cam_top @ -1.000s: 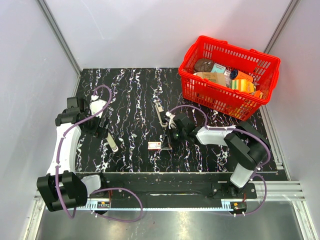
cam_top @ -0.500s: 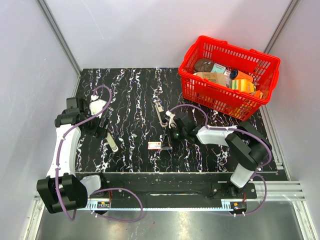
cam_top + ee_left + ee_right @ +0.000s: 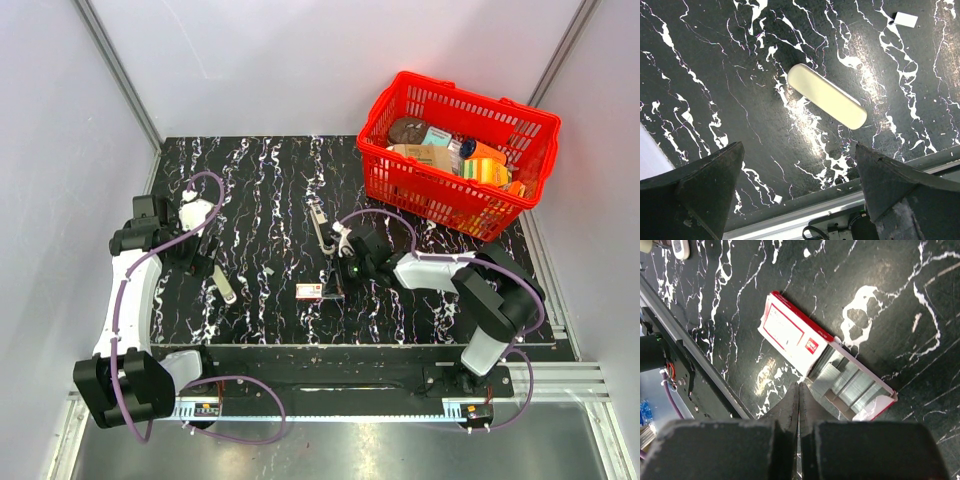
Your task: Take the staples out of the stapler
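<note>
stapler: mid-table, hinged open
box: staples, tray slid out, strips inside, apart from stapler's near end
right gripper: jaws shut, empty, tips at box tray
left gripper: jaws wide, empty, over cream bar, near left edge
progress: stapler opened; can't tell whether magazine is emptied

One stapler, one staple box, one cream bar, one red basket of groceries.

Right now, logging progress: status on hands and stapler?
Left hand open above cream bar. Right hand shut, empty, by staple box. Stapler lying open. Nothing blocking.
</note>
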`<state>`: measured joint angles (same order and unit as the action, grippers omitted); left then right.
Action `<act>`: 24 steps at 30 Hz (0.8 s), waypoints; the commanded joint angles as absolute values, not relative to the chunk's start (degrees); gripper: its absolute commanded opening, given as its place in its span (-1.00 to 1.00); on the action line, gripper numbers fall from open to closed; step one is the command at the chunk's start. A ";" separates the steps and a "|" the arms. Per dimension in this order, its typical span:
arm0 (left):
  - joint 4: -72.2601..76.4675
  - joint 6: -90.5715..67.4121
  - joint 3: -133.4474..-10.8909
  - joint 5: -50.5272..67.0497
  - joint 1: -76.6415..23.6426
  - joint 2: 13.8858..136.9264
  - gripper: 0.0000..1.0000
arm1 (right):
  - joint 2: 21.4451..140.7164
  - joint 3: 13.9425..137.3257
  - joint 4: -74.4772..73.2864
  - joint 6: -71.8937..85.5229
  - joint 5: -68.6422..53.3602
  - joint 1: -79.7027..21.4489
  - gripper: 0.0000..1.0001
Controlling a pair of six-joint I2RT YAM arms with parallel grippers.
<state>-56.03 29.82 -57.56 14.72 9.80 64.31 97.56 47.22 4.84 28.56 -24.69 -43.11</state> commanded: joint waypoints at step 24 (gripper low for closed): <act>-55.11 31.11 -57.04 13.36 9.67 61.70 0.98 | 95.45 45.88 5.27 29.62 -22.76 -42.63 -1.00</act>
